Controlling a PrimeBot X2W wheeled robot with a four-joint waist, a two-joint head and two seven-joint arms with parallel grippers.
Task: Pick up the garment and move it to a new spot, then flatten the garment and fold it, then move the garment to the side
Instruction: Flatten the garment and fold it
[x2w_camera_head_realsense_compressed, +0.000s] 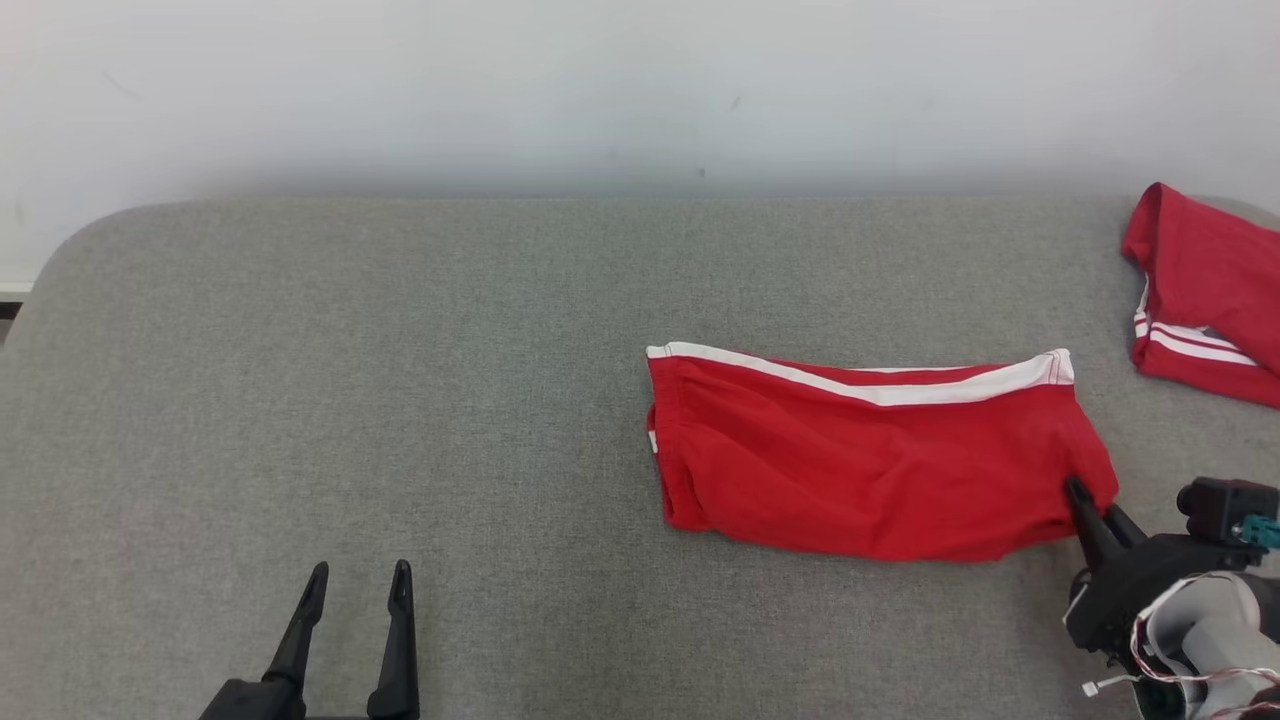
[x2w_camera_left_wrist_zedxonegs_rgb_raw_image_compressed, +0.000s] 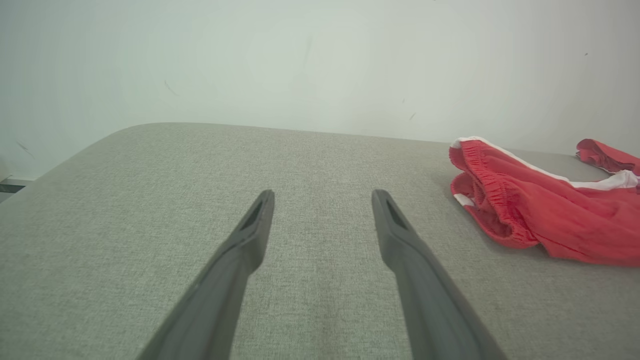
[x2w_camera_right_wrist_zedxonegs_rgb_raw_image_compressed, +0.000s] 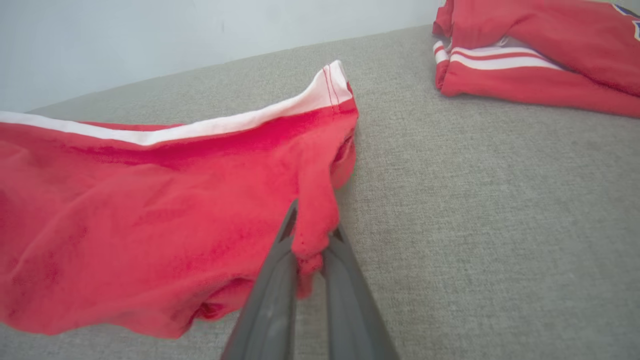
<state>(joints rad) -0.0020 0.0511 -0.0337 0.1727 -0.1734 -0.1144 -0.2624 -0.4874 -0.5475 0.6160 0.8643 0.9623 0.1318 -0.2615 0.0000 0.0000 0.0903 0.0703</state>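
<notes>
Right end effector (x2w_camera_right_wrist_zedxonegs_rgb_raw_image_compressed: 315, 225) is clamping a bunched corner of the red shorts (x2w_camera_head_realsense_compressed: 870, 460); left end effector (x2w_camera_head_realsense_compressed: 360, 567) is hovering wide apart, shorts well to its right.

The red fabric shorts (x2w_camera_head_realsense_compressed: 870, 470) carry a white band along their far edge; the folded red garment (x2w_camera_head_realsense_compressed: 1210, 290) to their right shows thin white stripes. Beneath the shorts the woven fabric surface (x2w_camera_head_realsense_compressed: 400, 350) is flecked pale grey, the wall (x2w_camera_head_realsense_compressed: 600, 90) behind off-white, and the left gripper (x2w_camera_head_realsense_compressed: 358, 572) and right gripper (x2w_camera_head_realsense_compressed: 1095, 500) have matte dark grey fingers (x2w_camera_left_wrist_zedxonegs_rgb_raw_image_compressed: 240, 260).
</notes>
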